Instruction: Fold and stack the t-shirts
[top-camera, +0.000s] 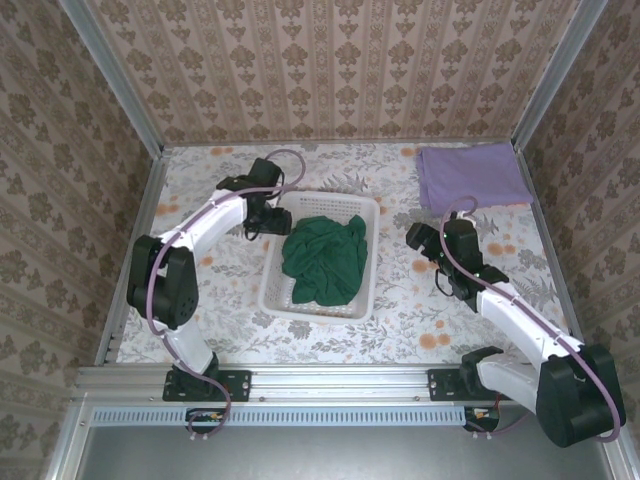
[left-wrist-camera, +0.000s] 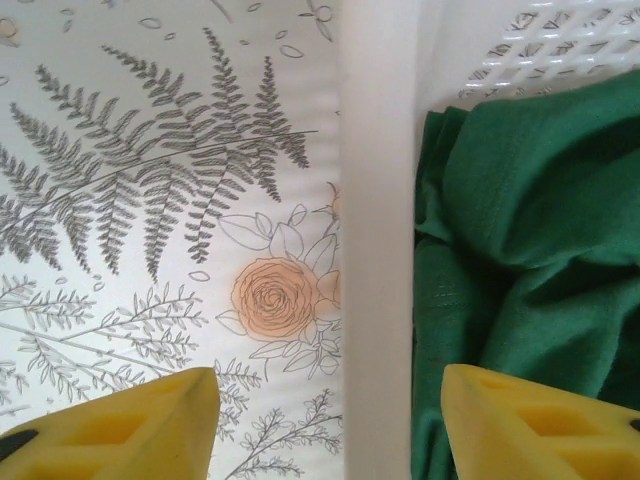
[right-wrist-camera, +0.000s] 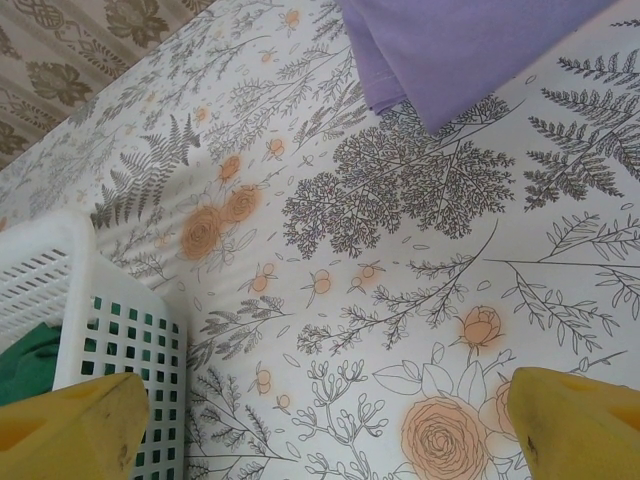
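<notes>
The dark green t-shirt (top-camera: 325, 258) lies crumpled inside the white lattice basket (top-camera: 268, 280). In the left wrist view the green t-shirt (left-wrist-camera: 530, 200) lies just right of the basket rim (left-wrist-camera: 378, 250). My left gripper (top-camera: 268, 220) hangs over the basket's far left corner. Its jaws (left-wrist-camera: 328, 400) straddle the rim, one yellow finger outside and one over the shirt, with gaps on both sides. The lilac t-shirt (top-camera: 470, 175) lies folded flat at the back right, and the right wrist view has it (right-wrist-camera: 470, 50) at the top. My right gripper (top-camera: 425, 240) stands open over bare tablecloth (right-wrist-camera: 328, 400).
The basket's corner (right-wrist-camera: 120, 330) is at the left of the right wrist view, green cloth behind its lattice. Patterned walls close the table on three sides. Floral cloth lies bare between the basket and the lilac t-shirt.
</notes>
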